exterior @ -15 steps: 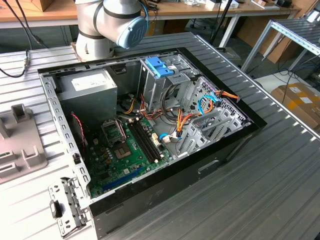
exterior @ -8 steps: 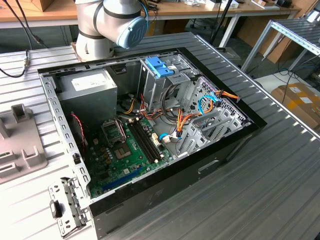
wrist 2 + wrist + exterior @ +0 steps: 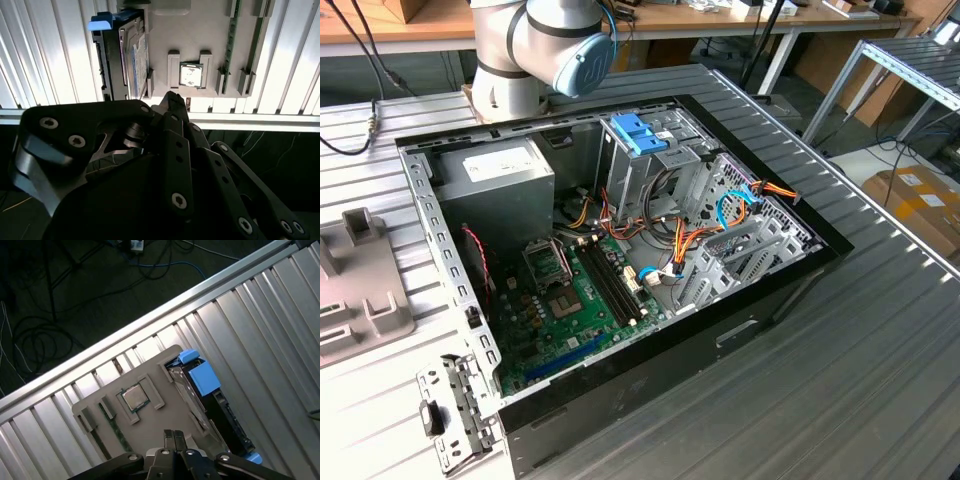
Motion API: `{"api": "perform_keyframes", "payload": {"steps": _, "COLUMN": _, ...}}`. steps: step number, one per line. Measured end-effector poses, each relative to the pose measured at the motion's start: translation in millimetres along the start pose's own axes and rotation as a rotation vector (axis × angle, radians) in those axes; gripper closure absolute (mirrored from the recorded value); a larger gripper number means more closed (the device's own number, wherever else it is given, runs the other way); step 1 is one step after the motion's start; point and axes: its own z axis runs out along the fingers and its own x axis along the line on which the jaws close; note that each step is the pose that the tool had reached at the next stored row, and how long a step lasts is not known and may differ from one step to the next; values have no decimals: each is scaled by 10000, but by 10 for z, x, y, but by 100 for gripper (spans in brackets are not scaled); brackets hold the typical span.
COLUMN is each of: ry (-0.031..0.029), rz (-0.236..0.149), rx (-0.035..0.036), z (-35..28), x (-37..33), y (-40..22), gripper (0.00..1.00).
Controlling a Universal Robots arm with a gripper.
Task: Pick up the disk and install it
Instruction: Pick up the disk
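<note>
- In the second wrist view the tool [image 3: 172,97] hangs over the grey holder [image 3: 200,35], fingers together with nothing between them, apart from the disk.
- The disk [image 3: 134,55] stands on its long edge in a slot at the holder's side. It is just beside the chip [image 3: 190,75], with its labelled face turned toward that chip.
- Its long axis lies level and runs along the ribs of the counter [image 3: 50,60], so its thin side lies across them. A blue tab [image 3: 100,22] caps one end. In the first wrist view a blue rail [image 3: 205,377] rides the upper edge.
- To pick it well, I judge the fingers should part and line up across the thin side. They should then come straight down near mid-length, clear of the slot wall and the chip. An off-centre or skewed grip would likely tip the disk or jam it in the slot.
- Farthest off, in the exterior view, the open case [image 3: 650,390] lies on the counter, with a cage [image 3: 640,135] inside and the arm [image 3: 560,45] behind it. The disk is not yet installed.
</note>
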Motion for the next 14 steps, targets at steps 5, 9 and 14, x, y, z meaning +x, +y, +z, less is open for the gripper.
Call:
{"api": "perform_keyframes", "payload": {"steps": 5, "ry": 7, "rz": -212, "rx": -5, "z": 0, "x": 0, "y": 0, "gripper": 89}}
{"api": "perform_keyframes", "payload": {"steps": 9, "ry": 13, "rz": -402, "rx": -10, "z": 0, "x": 0, "y": 0, "gripper": 89}}
{"api": "perform_keyframes", "payload": {"steps": 14, "ry": 22, "rz": -678, "rx": -17, "z": 0, "x": 0, "y": 0, "gripper": 89}}
